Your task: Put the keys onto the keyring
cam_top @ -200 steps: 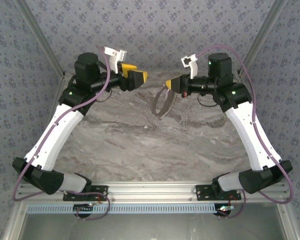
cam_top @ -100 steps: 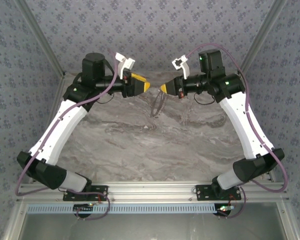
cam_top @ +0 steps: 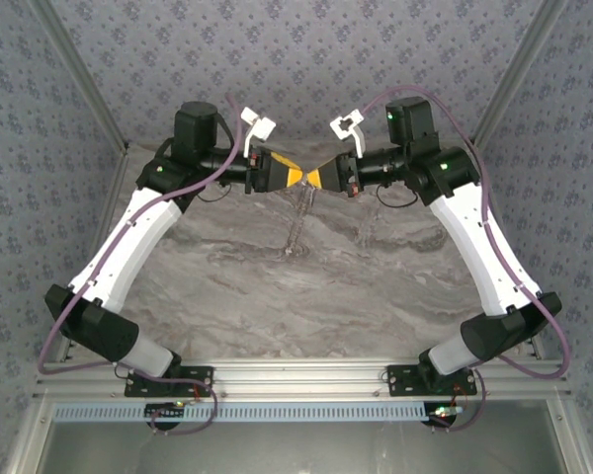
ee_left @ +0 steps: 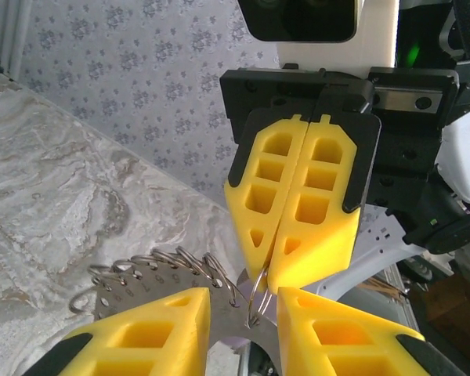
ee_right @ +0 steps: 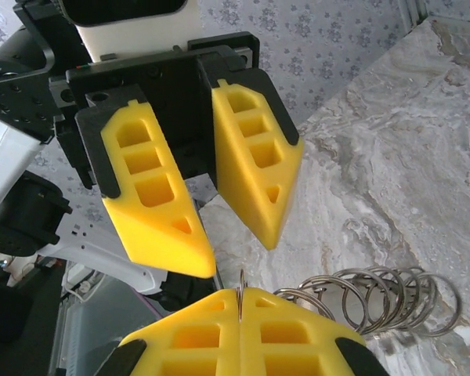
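I have both arms meeting nose to nose over the far middle of the table (cam_top: 227, 286). The right gripper (ee_left: 271, 270) has its fingers pressed flat together on the thin wire of the keyring (ee_right: 376, 301), and the hoop hangs from that pinch. From overhead it reads as a thin line running from the pinch towards the near side, so it is edge-on to that camera.

The left gripper (ee_right: 236, 252) faces the right one tip to tip, its fingers apart with a clear gap. In the left wrist view the ring's wire drops from the right fingertips straight into that gap. The fringe of small silvery rings fans out to the left behind one finger. I cannot tell whether either left pad touches metal. I cannot pick out a key with any certainty.

What matters next, I judge, is that the rim lies between the left fingers, just beside the right pinch. The left arm would only need to close squarely on it.
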Robot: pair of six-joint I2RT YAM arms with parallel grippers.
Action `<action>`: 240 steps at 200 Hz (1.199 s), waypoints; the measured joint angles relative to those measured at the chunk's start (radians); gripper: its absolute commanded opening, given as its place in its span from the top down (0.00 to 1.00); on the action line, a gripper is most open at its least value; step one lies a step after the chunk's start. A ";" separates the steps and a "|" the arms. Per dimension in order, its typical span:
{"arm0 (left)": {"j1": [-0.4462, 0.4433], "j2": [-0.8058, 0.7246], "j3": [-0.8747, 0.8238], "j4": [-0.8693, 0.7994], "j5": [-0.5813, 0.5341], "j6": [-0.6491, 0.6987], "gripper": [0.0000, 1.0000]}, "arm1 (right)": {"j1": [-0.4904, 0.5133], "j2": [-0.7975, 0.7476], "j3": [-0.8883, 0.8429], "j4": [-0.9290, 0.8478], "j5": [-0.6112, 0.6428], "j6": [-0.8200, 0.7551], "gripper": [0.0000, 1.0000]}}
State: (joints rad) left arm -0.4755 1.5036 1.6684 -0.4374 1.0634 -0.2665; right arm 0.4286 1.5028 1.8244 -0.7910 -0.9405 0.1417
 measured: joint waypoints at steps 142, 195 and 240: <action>-0.011 0.014 0.000 0.032 0.073 -0.035 0.78 | 0.002 0.006 -0.002 0.085 -0.020 0.056 1.00; -0.011 0.023 0.001 0.044 0.074 -0.055 0.93 | 0.001 0.006 -0.012 0.093 -0.026 0.061 1.00; -0.011 0.023 0.001 0.050 0.064 -0.068 1.00 | -0.004 0.005 -0.015 0.100 -0.023 0.069 0.77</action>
State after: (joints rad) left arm -0.4862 1.5269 1.6695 -0.3874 1.1278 -0.3347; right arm 0.4248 1.5082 1.8091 -0.6910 -0.9638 0.2104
